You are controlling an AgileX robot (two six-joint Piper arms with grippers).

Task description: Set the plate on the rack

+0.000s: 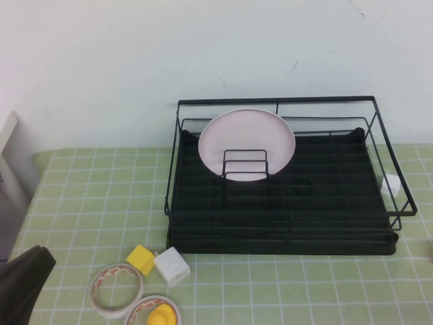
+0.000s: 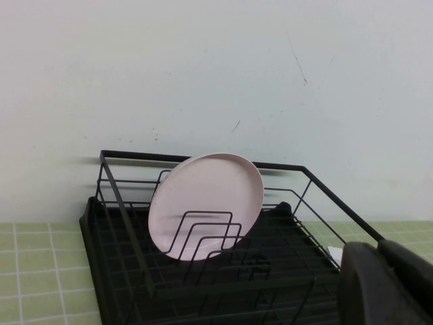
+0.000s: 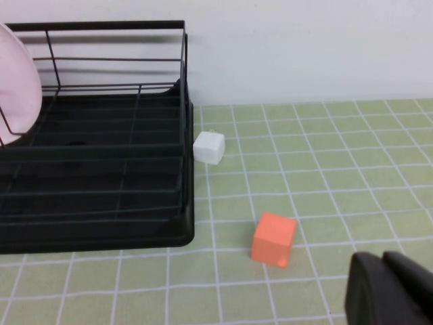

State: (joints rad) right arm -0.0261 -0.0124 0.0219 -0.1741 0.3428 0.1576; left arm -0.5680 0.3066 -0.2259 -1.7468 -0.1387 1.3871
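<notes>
The pale pink plate (image 1: 247,143) stands on edge inside the black wire rack (image 1: 284,244), leaning in the upright wire loops toward its back left. Nothing touches it. It also shows in the left wrist view (image 2: 206,210) and at the edge of the right wrist view (image 3: 13,88). My left gripper (image 1: 27,277) is held high at the table's front left, shut and empty, well away from the rack (image 2: 135,157). In its wrist view the left gripper (image 2: 380,264) points at the rack. My right gripper (image 3: 384,271) is shut and empty over the table to the right of the rack (image 3: 101,26).
Two tape rolls (image 1: 116,290) (image 1: 145,308), a yellow block (image 1: 141,258) and a white block (image 1: 172,265) lie in front of the rack's left corner. A white cube (image 3: 208,147) sits against the rack's right side. An orange cube (image 3: 273,239) lies near the right gripper.
</notes>
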